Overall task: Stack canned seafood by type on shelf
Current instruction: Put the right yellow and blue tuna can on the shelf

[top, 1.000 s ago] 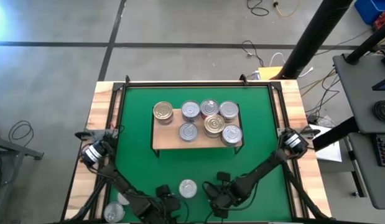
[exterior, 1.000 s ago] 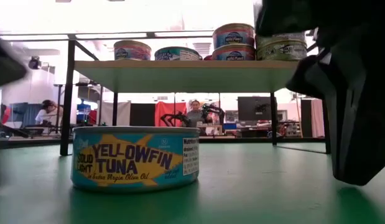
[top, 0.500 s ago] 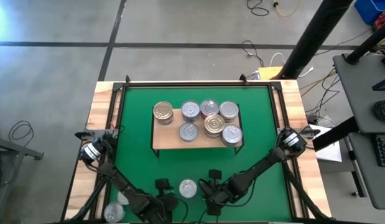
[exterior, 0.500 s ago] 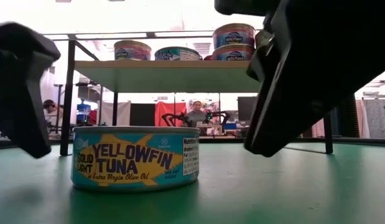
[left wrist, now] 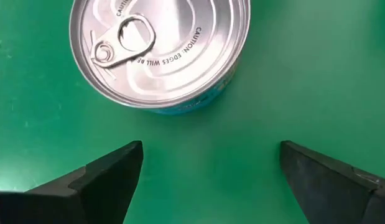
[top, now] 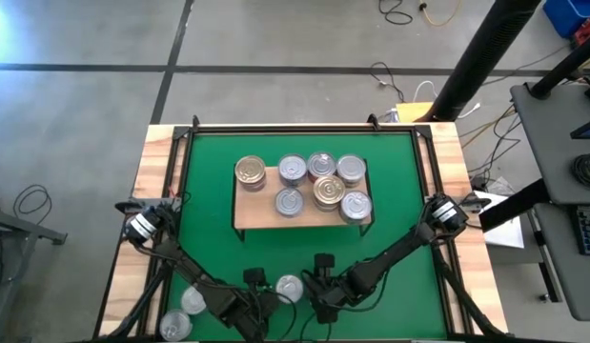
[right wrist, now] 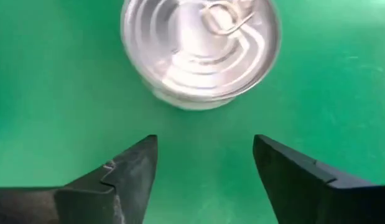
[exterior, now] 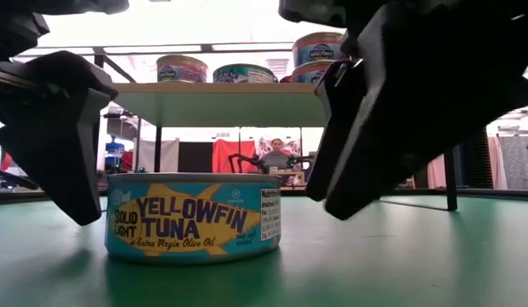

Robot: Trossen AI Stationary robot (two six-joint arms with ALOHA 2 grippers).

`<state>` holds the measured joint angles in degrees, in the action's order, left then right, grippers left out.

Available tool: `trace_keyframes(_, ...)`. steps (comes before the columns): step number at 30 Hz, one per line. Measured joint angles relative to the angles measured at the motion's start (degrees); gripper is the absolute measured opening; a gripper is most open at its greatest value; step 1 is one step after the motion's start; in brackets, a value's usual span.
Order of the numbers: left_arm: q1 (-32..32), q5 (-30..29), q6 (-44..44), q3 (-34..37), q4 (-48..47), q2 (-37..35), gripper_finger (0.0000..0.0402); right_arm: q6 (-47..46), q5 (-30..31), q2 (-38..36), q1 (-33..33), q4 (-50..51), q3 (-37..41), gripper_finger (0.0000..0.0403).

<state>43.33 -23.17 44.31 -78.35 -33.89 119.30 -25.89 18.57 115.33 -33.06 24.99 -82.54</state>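
Because I want to lift the tuna tin [top: 288, 285] up to the shelf [top: 256, 210], my right gripper [top: 314, 289] and left gripper [top: 260, 295] wait wide open, holding nothing, one on each side of it.

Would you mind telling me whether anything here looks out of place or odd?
Nothing is spilled or damaged. The one oddity: both claws, left and right, flank the same yellowfin tuna tin on the green mat, while two tins sit in the mat's near-left corner.

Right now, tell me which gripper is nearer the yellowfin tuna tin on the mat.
Too close to call. The left gripper stands open just left of the yellowfin tuna tin; the right gripper stands open just right of it. Neither touches the tin.
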Motion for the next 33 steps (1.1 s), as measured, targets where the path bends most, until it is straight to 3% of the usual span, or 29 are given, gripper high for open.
trace_keyframes(11, -2.0, -4.5, -0.3, 0.2, 2.8, 0.0, 0.0361, 0.0, -0.6, 0.0, 1.3, -3.2, 0.1, 0.0331)
trace_keyframes(20, -4.9, -8.6, -3.7, -0.3, 8.6, 0.7, 0.0362, 2.7, -0.9, 0.1, 2.0, -3.5, 0.1, 0.0328)
trace_keyframes(27, -5.7, -8.7, -9.7, -0.3, 15.3, 2.0, 0.0362, 3.3, -3.2, 0.1, 2.1, -2.0, 0.5, 0.0339)
trace_keyframes(33, -6.0, -6.2, -7.2, -0.4, 17.9, 2.6, 0.0362, 3.5, -5.7, 0.0, 2.1, -1.0, 0.6, 0.0347)
